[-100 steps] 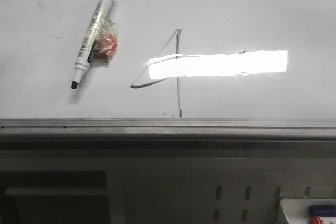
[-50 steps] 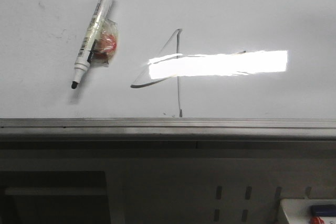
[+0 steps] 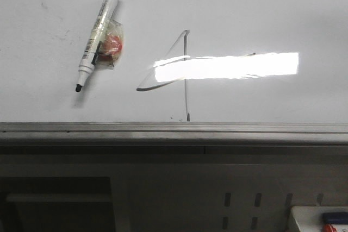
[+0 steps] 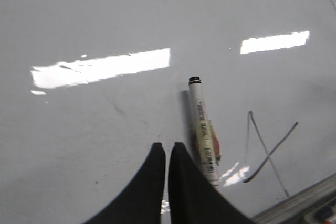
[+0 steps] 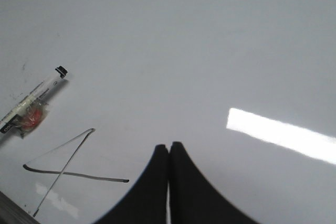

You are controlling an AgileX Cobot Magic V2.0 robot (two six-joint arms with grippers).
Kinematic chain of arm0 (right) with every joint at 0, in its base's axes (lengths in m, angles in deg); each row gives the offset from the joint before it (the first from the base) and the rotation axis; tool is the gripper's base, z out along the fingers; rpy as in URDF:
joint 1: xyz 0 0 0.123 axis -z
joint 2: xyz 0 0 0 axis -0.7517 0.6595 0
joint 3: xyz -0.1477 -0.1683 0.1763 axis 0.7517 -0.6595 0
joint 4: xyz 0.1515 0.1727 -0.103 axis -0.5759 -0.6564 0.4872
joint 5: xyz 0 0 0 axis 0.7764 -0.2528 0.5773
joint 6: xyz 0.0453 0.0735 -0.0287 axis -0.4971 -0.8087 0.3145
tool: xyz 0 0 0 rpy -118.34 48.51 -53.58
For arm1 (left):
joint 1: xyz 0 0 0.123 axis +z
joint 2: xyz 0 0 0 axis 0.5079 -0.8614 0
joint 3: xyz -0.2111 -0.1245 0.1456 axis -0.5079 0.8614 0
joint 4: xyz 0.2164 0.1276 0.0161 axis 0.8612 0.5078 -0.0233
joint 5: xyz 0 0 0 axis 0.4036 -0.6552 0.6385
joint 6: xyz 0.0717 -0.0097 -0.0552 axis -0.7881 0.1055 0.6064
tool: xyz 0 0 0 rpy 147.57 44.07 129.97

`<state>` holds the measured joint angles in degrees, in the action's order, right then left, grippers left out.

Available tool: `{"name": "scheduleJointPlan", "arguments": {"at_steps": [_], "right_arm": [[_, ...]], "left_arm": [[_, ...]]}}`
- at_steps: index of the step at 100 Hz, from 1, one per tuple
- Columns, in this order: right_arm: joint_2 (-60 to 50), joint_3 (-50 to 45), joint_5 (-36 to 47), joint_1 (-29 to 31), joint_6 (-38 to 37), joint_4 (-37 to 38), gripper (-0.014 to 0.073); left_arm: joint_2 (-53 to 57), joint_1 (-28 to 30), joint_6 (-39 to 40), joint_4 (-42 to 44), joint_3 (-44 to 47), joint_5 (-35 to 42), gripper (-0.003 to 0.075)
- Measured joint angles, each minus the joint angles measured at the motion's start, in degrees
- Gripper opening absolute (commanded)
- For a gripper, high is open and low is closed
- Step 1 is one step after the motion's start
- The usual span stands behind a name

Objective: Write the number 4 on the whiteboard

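The whiteboard (image 3: pixel 244 4) fills the front view, with its grey metal rim (image 3: pixel 174 129) along the near edge. The number 4 (image 3: pixel 186 96) is drawn in thin dark lines at the middle, its crossbar partly lost in a bright glare (image 3: pixel 228 66). A white marker (image 3: pixel 98 36) lies uncapped on the board to the left of it, with a small red-filled wrapper (image 3: pixel 111 44) on its barrel. My left gripper (image 4: pixel 167 145) is shut and empty, well back from the marker (image 4: pixel 202 129). My right gripper (image 5: pixel 168 146) is shut and empty, to the right of the 4 (image 5: pixel 94 177). Neither gripper shows in the front view.
Below the rim is a grey perforated panel (image 3: pixel 239 205). A white box (image 3: pixel 304 218) with blue and red items sits at the bottom right corner. A few faint smudges (image 3: pixel 60 33) mark the board left of the marker.
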<state>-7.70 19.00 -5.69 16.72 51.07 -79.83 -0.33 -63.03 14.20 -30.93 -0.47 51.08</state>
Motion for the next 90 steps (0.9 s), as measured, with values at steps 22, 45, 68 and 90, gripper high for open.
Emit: {"name": "scheduleJointPlan", "arguments": {"at_steps": [22, 45, 68, 90], "right_arm": [[0.0, 0.0, 0.0, 0.0, 0.0, 0.0, -0.0066], [0.0, 0.0, 0.0, 0.0, 0.0, -0.09, -0.0066], [0.0, 0.0, 0.0, 0.0, 0.0, -0.09, -0.0066], [0.0, 0.0, 0.0, 0.0, 0.0, -0.09, -0.0066]], "left_arm": [[12.35, 8.79, 7.33, 16.12, 7.03, 1.35, -0.002], [23.16, 21.79, 47.32, 54.46, 14.78, -6.79, -0.002], [23.59, 30.35, 54.57, 63.43, 17.37, -11.19, -0.002], [23.59, 36.12, 54.8, 69.31, 17.37, -20.55, -0.002]]}}
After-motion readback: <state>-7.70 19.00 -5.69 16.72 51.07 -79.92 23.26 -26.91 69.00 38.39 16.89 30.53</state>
